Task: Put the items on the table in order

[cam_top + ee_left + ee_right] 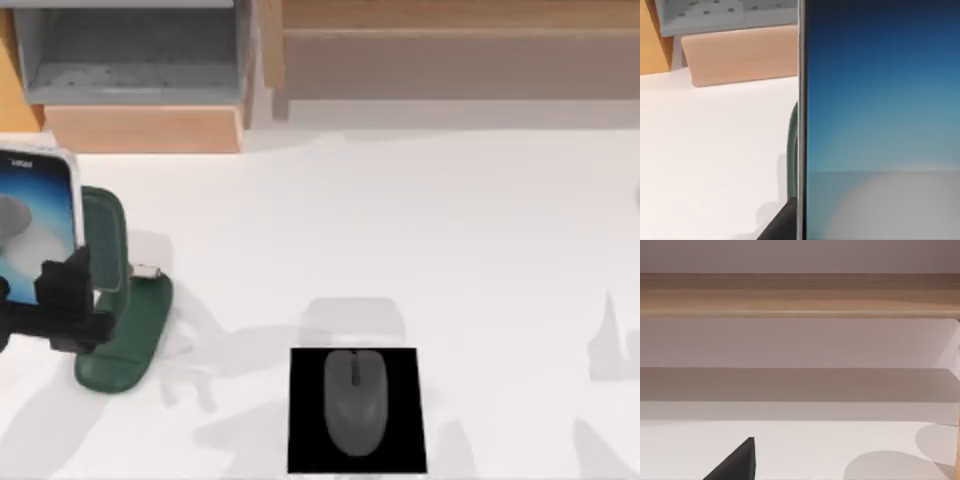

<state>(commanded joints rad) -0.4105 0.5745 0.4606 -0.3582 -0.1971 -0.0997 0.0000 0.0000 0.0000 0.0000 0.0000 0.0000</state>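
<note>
My left gripper [62, 295] is at the table's left edge, shut on the smartphone [36, 215], whose blue-white screen faces up toward the camera. The phone is held just left of the dark green stand [118, 320], close against its upright back. In the left wrist view the phone's screen [880, 125] is very near, with a sliver of the stand [791, 150] behind its silver edge. The dark-grey mouse [354, 402] lies on the black square pad [305, 440] at the front centre. A black part of my right gripper [737, 462] faces the shelf.
A wooden and grey shelf unit [140, 70] runs along the back of the white table [420, 230], with an open grey compartment at the back left. The right wrist view looks at the wooden shelf boards [800, 295].
</note>
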